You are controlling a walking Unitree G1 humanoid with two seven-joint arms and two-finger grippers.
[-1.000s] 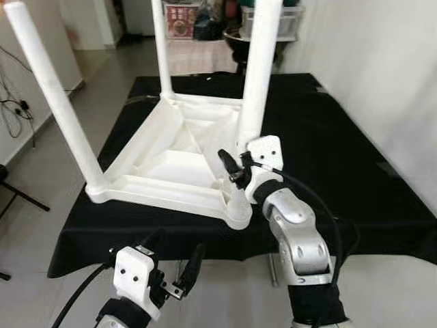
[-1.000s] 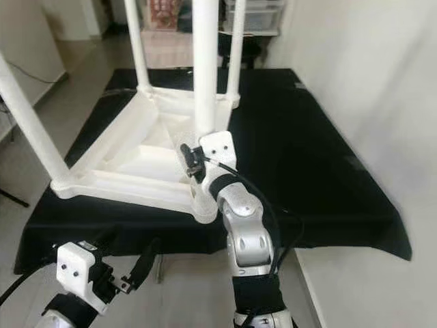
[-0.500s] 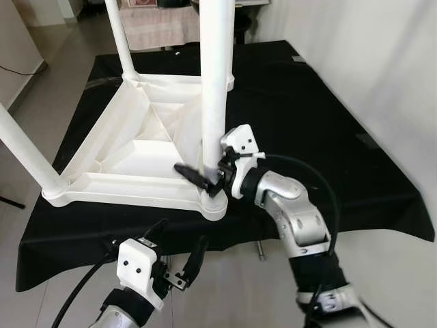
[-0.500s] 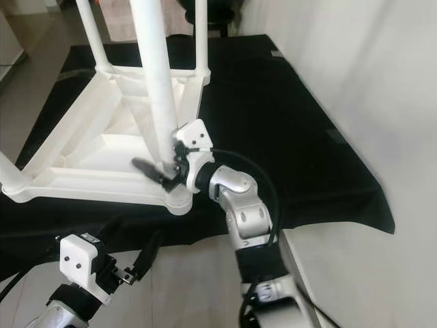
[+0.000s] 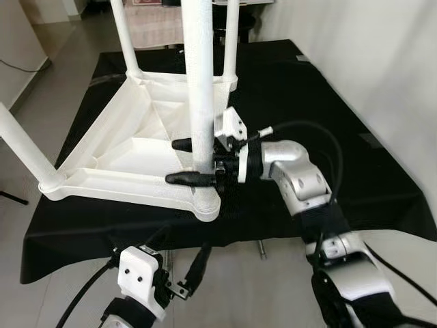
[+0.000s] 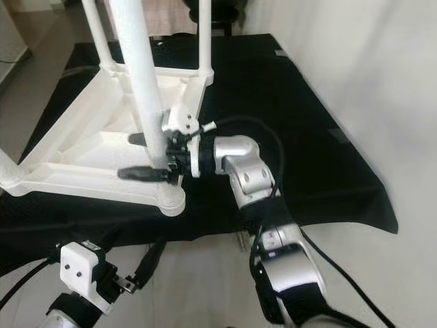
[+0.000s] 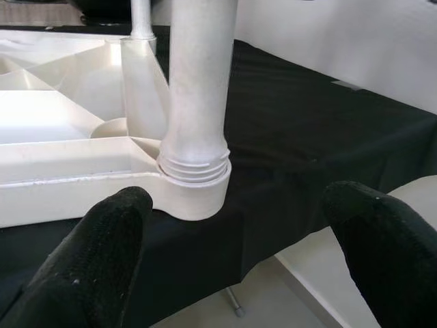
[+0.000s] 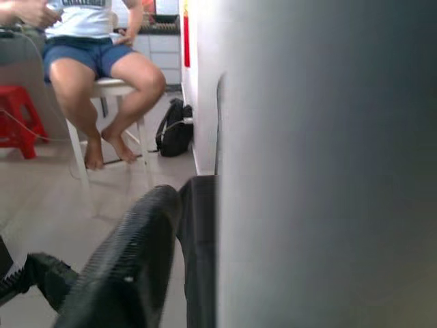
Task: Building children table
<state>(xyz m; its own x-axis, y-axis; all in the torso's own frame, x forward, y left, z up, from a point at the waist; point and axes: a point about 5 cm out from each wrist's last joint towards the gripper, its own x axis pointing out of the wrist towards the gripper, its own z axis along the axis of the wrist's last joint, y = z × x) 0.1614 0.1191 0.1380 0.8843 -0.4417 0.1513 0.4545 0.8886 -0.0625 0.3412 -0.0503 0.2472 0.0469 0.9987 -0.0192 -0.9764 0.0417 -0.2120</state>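
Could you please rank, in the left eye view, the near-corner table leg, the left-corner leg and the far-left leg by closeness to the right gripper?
1. Near-corner table leg: between the right gripper's two black fingers.
2. Left-corner leg: at the view's left edge, on the robot's left.
3. Far-left leg: at the upturned tabletop's back corner.

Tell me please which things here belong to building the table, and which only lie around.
For the job:
- white table top, lying upside down
- near leg, standing in its corner socket
- right end effector, one finger on each side of that leg

Just around:
- black cloth
- black bag
- seated person
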